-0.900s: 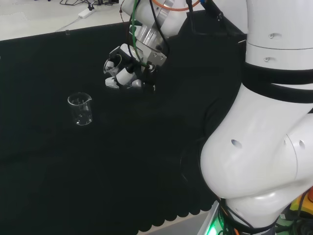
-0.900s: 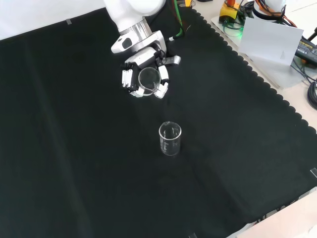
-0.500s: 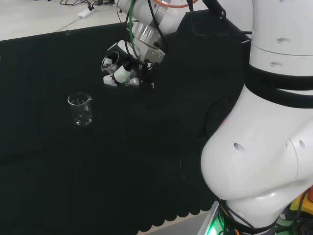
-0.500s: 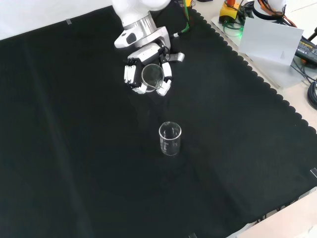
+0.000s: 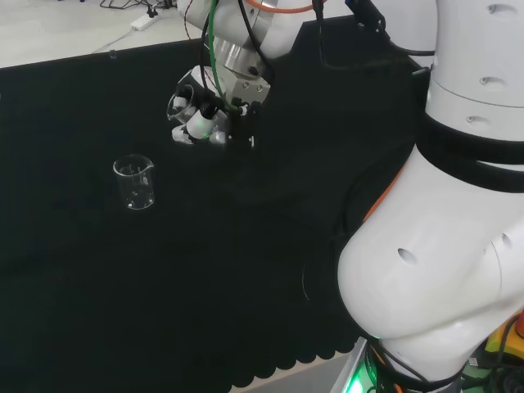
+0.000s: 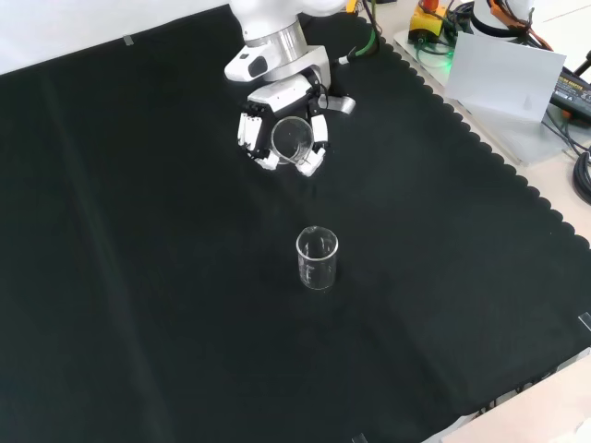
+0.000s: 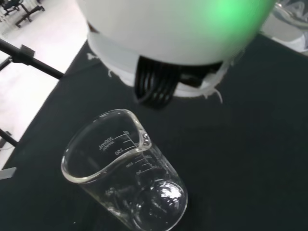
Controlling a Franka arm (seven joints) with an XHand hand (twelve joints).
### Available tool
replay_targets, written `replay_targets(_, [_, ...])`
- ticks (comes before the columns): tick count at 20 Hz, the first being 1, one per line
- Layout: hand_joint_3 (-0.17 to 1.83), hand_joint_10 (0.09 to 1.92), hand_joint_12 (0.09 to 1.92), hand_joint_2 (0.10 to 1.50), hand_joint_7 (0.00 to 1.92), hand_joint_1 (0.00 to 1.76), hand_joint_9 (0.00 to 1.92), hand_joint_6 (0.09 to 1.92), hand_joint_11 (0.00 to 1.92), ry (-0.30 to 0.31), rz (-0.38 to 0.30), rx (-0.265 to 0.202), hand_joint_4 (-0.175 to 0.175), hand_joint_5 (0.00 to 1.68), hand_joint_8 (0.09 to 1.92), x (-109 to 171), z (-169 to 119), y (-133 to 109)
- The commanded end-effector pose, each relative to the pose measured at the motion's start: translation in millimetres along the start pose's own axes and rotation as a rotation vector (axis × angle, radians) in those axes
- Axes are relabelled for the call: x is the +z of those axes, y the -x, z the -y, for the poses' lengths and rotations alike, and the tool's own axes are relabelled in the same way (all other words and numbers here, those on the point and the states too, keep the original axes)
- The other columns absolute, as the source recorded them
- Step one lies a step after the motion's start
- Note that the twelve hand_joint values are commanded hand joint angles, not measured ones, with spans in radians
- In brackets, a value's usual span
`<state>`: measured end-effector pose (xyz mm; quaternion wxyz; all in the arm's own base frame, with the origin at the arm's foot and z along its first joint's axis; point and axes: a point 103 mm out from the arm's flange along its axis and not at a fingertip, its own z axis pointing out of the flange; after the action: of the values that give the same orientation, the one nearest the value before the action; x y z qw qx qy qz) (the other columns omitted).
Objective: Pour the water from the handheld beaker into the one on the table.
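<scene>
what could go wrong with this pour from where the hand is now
1. The hand holds the handheld beaker well short of the beaker on the table in the front view; tipping further before closing that gap would likely spill water onto the black cloth.
2. Both beakers are clear glass and the target's mouth is small, so the stream could miss its rim.
3. Coming in low, the hand might knock the free-standing beaker over.

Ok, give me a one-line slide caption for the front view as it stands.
Hand curled round a clear beaker above the black cloth, short of the second beaker standing upright.
</scene>
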<state>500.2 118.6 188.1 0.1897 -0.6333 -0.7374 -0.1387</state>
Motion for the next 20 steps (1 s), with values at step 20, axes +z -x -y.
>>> replay_targets(20, [1.17,1.07,1.06,0.4,1.12,1.56,1.26,1.66,0.92,0.044,0.167,0.019,-0.175,0.95,1.25,25.2,-11.8,-37.6])
